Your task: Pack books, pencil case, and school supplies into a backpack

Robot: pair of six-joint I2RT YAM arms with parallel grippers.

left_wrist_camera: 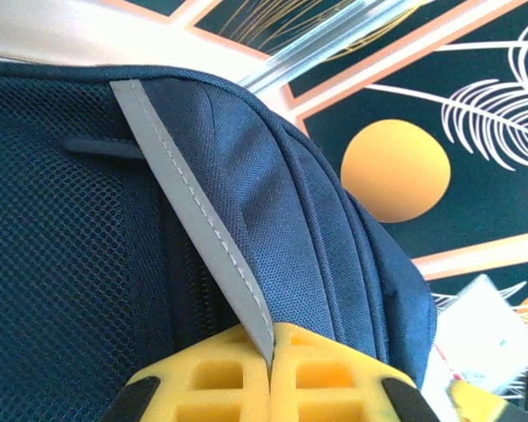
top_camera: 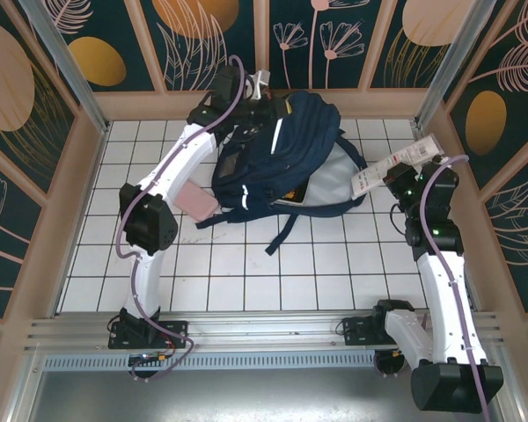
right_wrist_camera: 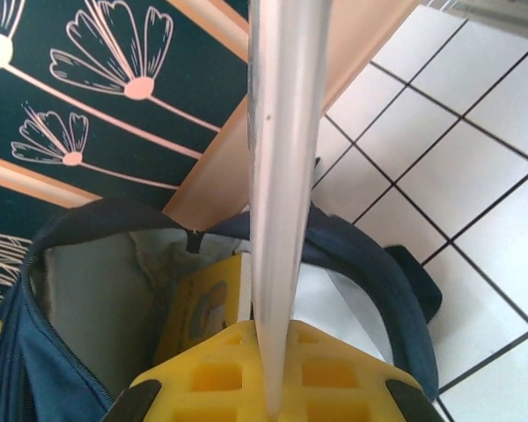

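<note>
Backpack [top_camera: 282,158], navy, white-striped, open at table's [top_camera: 246,272] far edge; left gripper [left_wrist_camera: 270,352] pinches its stripe [left_wrist_camera: 194,220], right gripper [right_wrist_camera: 271,369] clamps packet [right_wrist_camera: 282,132].

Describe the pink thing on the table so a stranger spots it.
Find the big navy backpack on the white tiled table. Beside its left edge, near the left arm, lies a small flat rectangle. It alone is pink.

You saw only a corner of the orange-yellow book [right_wrist_camera: 202,303] inside the backpack [right_wrist_camera: 370,272]; the packet [right_wrist_camera: 277,176], edge-on and blurred in the right pincer [right_wrist_camera: 268,343], covered the rest and ran off the top edge. From above, its printing was too small to read.
</note>
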